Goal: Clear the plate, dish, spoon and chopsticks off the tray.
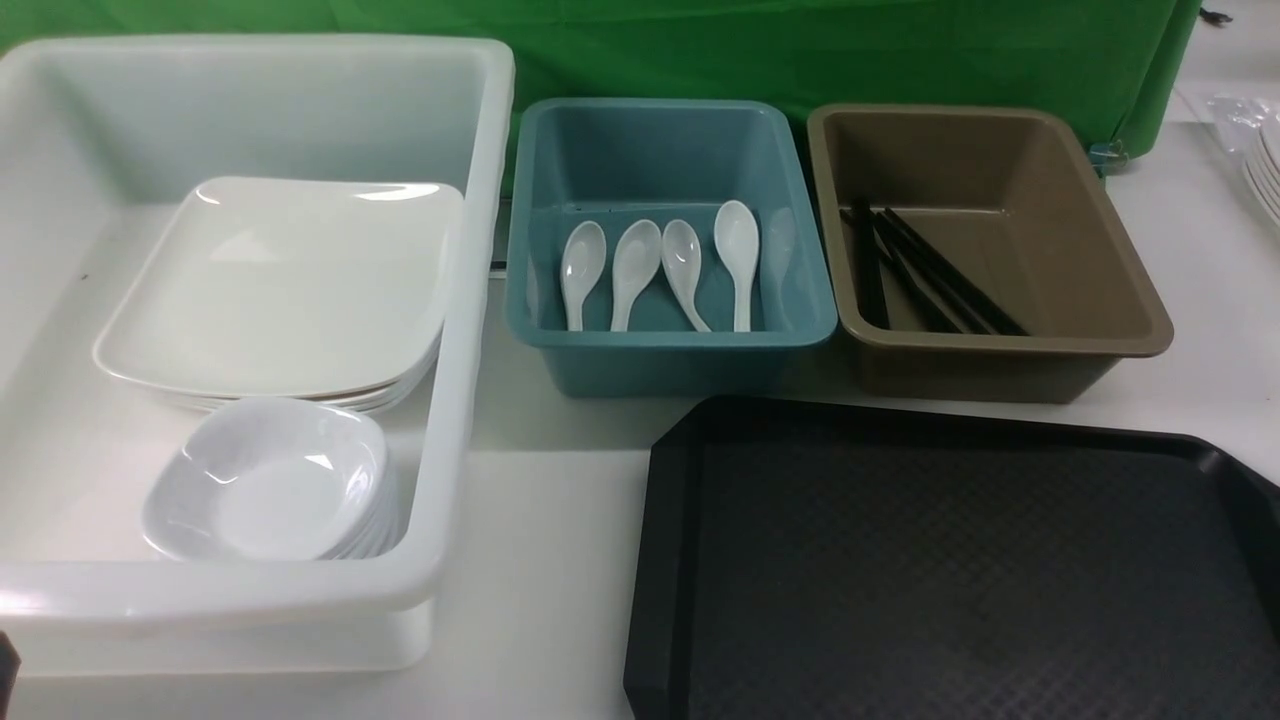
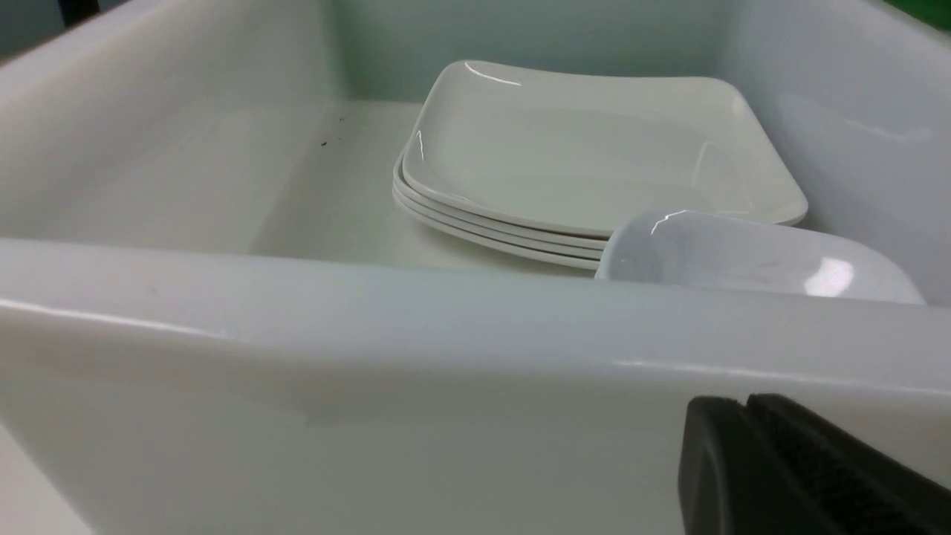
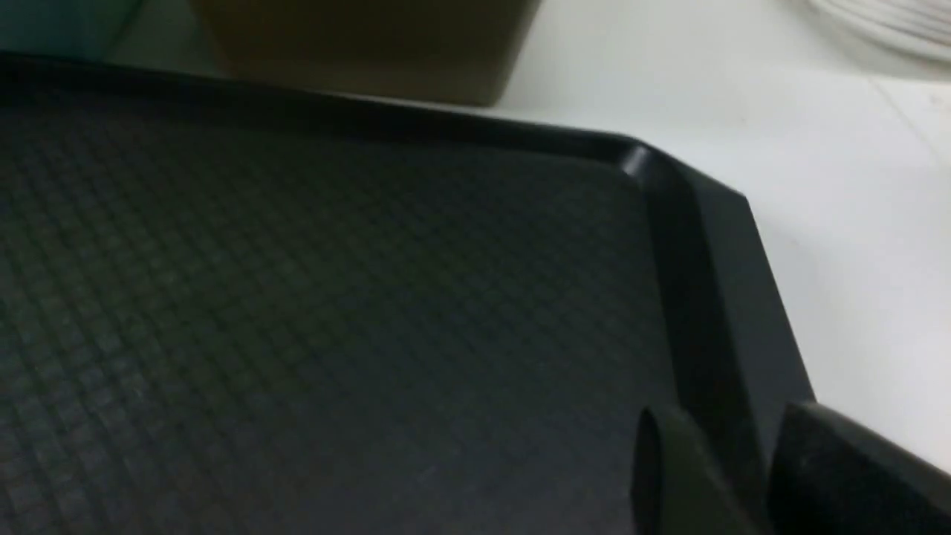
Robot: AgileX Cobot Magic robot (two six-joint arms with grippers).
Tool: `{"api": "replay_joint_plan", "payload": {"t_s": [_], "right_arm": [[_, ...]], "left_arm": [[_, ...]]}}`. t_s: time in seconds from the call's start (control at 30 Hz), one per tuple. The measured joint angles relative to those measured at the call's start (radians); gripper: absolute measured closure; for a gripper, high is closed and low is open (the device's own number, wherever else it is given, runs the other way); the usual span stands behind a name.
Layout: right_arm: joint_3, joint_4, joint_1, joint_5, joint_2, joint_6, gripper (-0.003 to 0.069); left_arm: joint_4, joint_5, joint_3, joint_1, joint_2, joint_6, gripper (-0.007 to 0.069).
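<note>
The black tray (image 1: 960,560) lies at the front right with nothing on it; its textured floor fills the right wrist view (image 3: 297,297). A stack of square white plates (image 1: 290,280) lies in the white bin, with a stack of small deep dishes (image 1: 270,480) in front of it. Both show in the left wrist view, the plates (image 2: 594,148) and the dishes (image 2: 743,253). Several white spoons (image 1: 637,265) lie in the blue bin. Black chopsticks (image 1: 930,270) lie in the brown bin. My left gripper (image 2: 743,405) is shut and empty outside the white bin's near wall. My right gripper (image 3: 743,453) is open, with nothing between its fingers.
The white bin (image 1: 470,300) stands at the left, the blue bin (image 1: 660,350) in the middle and the brown bin (image 1: 1000,370) at the right, behind the tray. More white plates (image 1: 1265,170) are stacked at the far right edge. A green cloth hangs behind.
</note>
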Motion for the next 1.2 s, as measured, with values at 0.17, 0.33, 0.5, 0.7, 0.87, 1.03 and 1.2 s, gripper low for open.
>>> {"api": "replay_joint_plan", "payload": {"t_s": [0.17,0.33,0.5,0.7,0.87,1.03,1.2], "right_arm": [[0.000,0.000,0.000,-0.018,0.000,0.022,0.0419],[0.000,0.000,0.000,-0.019,0.000,0.027,0.0419],[0.000,0.000,0.000,-0.019,0.000,0.027,0.0419],[0.000,0.000,0.000,-0.021,0.000,0.027,0.0419],[0.000,0.000,0.001,-0.022,0.000,0.027,0.0419],[0.000,0.001,0.001,-0.022,0.000,0.027,0.0419],[0.000,0.001,0.001,-0.022,0.000,0.027,0.0419]], "left_arm": [[0.000,0.000,0.000,0.000,0.000,0.000,0.0613],[0.000,0.000,0.000,0.000,0.000,0.001,0.0613],[0.000,0.000,0.000,0.000,0.000,0.001,0.0613],[0.000,0.000,0.000,0.000,0.000,0.001,0.0612],[0.000,0.000,0.000,0.000,0.000,0.001,0.0612],[0.000,0.000,0.000,0.000,0.000,0.001,0.0612],[0.000,0.000,0.000,0.000,0.000,0.002,0.0612]]}}
